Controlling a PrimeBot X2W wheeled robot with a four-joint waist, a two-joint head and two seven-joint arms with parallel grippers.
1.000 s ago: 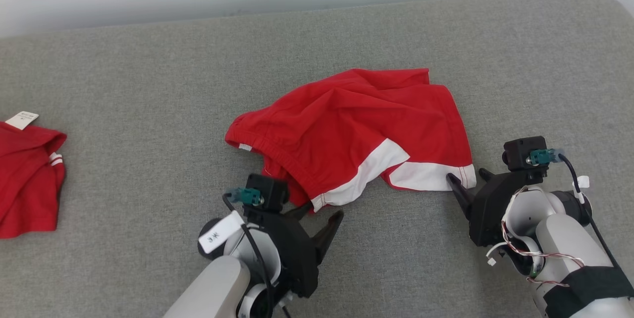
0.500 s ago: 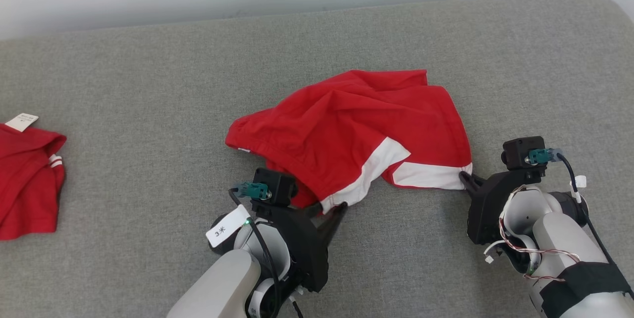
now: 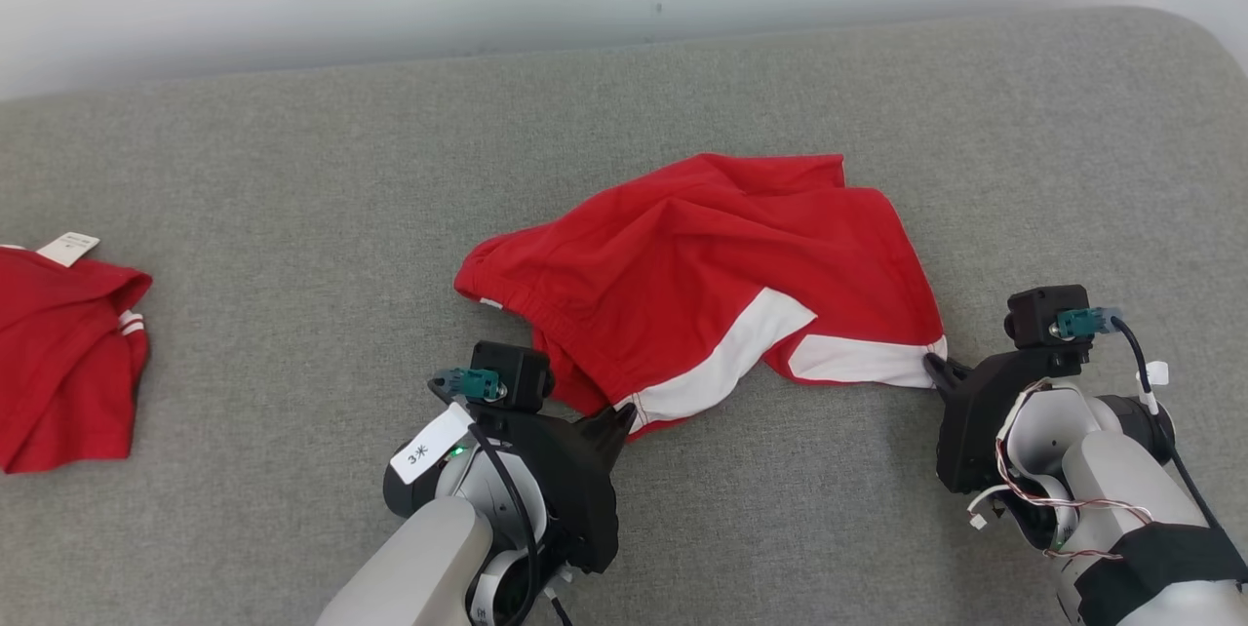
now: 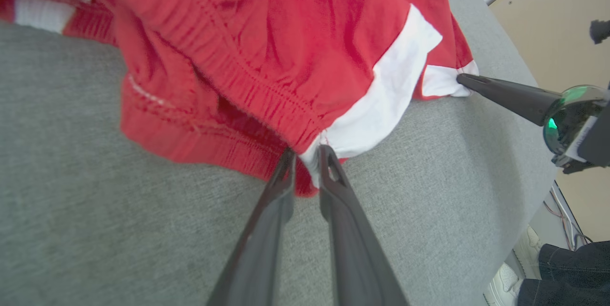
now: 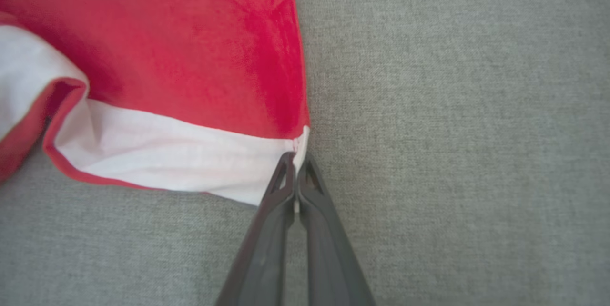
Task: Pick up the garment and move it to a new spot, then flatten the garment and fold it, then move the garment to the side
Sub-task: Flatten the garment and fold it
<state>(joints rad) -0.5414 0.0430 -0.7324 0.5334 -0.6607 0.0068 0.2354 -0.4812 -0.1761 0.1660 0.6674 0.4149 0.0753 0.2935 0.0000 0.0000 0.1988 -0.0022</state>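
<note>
Two grippers of ours are on the red garment's (image 3: 702,275) white side stripe: left gripper (image 3: 616,416) closing at its seven o'clock, right gripper (image 3: 934,365) shut at its four o'clock. It lies crumpled mid-way across the grey cushion (image 3: 292,216). We should raise both corners together, level, so neither slips.

The red shorts (image 3: 702,265) lie rumpled in the middle of the grey cushion (image 3: 292,168), elastic waistband to my left, white side stripe toward me, leg hems to my right. My left gripper (image 3: 621,411) is closing on the waistband corner, my right gripper (image 3: 933,365) pinches a hem corner.

Two garments (image 3: 702,265) (image 3: 58,353) (both red), two claws (image 3: 619,414) (image 3: 934,365), one cushion (image 3: 292,168)
</note>
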